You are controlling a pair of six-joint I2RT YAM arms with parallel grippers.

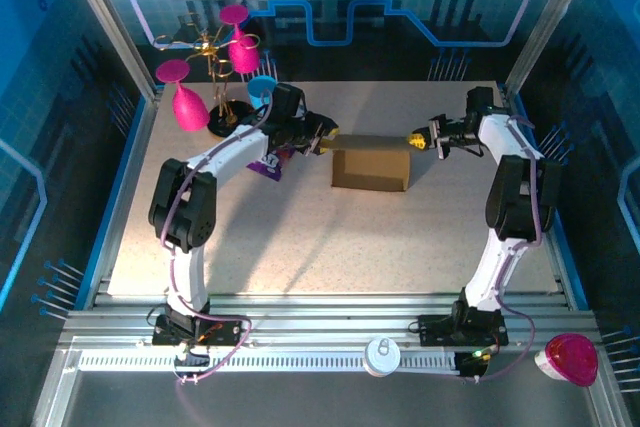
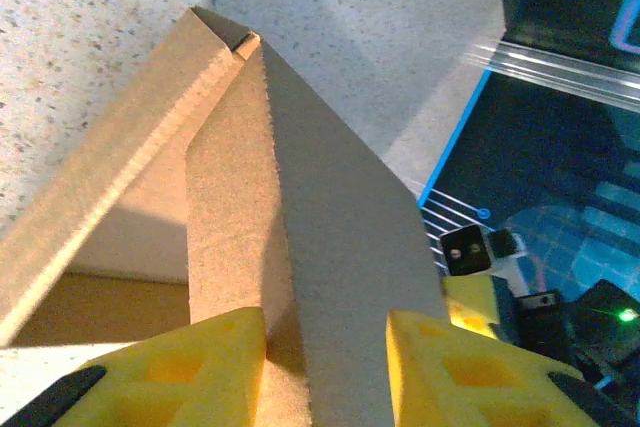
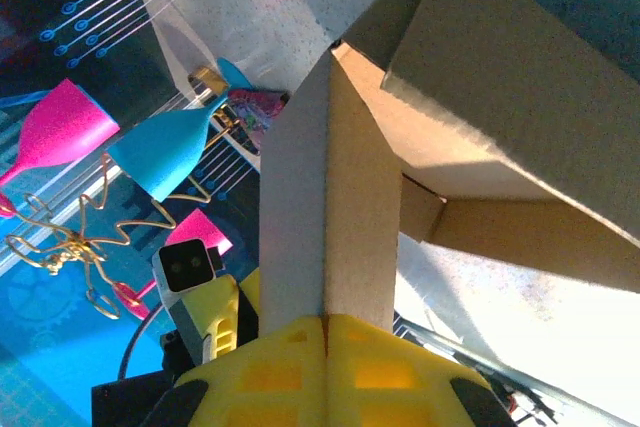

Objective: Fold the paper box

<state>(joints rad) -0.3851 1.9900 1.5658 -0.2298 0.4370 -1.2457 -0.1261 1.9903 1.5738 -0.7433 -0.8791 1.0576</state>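
We note bare desk nearward of the paper box. Its raised flap edge sits pinched between the right fingers; the left fingers straddle it, grip we cannot tell.

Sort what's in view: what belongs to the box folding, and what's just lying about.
Job:
- box
- left gripper, fingers either side of a flap
- right gripper, pinching a flap

Lying about:
- snack packet
- glass stand
- white disc
- pink dome
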